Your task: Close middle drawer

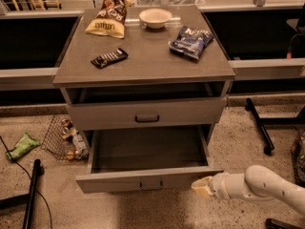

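The middle drawer [119, 180] stands pulled out at lower centre. The gripper [202, 187] sits against its front panel's right end, lower right. Jaws: cannot tell.

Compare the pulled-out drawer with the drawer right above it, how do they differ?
The middle drawer is pulled far out, its grey inside showing; the upper drawer sits nearly in. The upper drawer's front looks taller than the middle drawer's. The gripper is at the middle drawer's front right corner, well below the upper drawer. Both are grey with a small dark central handle.
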Controlling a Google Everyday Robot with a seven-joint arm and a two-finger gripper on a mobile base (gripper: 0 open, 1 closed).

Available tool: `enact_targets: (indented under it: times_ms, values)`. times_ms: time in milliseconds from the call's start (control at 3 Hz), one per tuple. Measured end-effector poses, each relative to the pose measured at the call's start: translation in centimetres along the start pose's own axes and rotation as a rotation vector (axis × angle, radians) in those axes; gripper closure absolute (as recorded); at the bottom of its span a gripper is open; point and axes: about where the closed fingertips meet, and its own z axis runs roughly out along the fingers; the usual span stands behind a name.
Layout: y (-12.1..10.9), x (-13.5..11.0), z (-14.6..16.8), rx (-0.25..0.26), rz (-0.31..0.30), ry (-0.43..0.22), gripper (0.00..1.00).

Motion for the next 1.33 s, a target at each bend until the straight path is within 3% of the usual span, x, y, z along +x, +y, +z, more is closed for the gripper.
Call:
enact_targets:
  times_ms: [333,667,1000,1333]
  values:
    - [0.0,0.0,0.0,0.0,0.0,0.0,1.0]
    - [-0.9,-0.8,0.6,0.039,0.023,-0.043,1.0]
    - [-2.7,-2.3,1.4,0.106,0.071,-0.132,1.0]
    - [-3.0,-2.5,1.7,0.111,0.078,-0.146,1.0]
